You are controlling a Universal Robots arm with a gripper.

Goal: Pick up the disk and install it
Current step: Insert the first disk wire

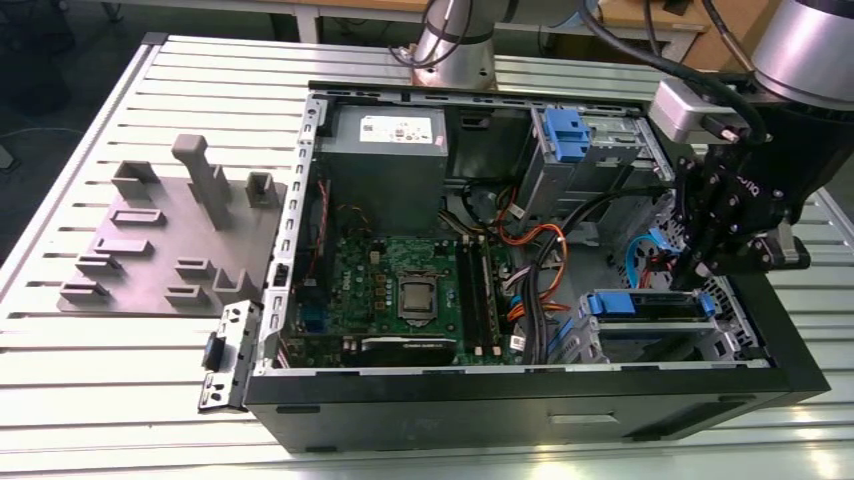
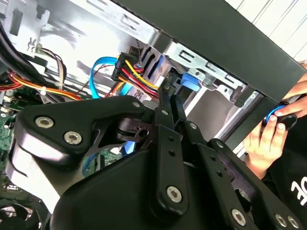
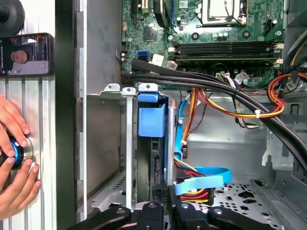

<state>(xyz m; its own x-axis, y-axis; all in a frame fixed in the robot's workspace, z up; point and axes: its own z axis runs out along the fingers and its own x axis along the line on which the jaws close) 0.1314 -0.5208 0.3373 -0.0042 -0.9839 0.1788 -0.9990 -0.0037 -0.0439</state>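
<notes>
Exterior view: an open computer case lies on a slatted table, and the arm's gripper hangs inside the case at the view's right, just above the drive bay. The disk sits in that bay, its blue frame facing up. In both wrist views the gripper's fingers come together into a narrow closed pair, holding something thin, with the tips just beside the disk's blue tab in the cage. A blue data cable and a red-yellow-black power bundle run close by. A motherboard covers part of the case floor. Outside the case wall, a person's hand rests on a round knob.
</notes>
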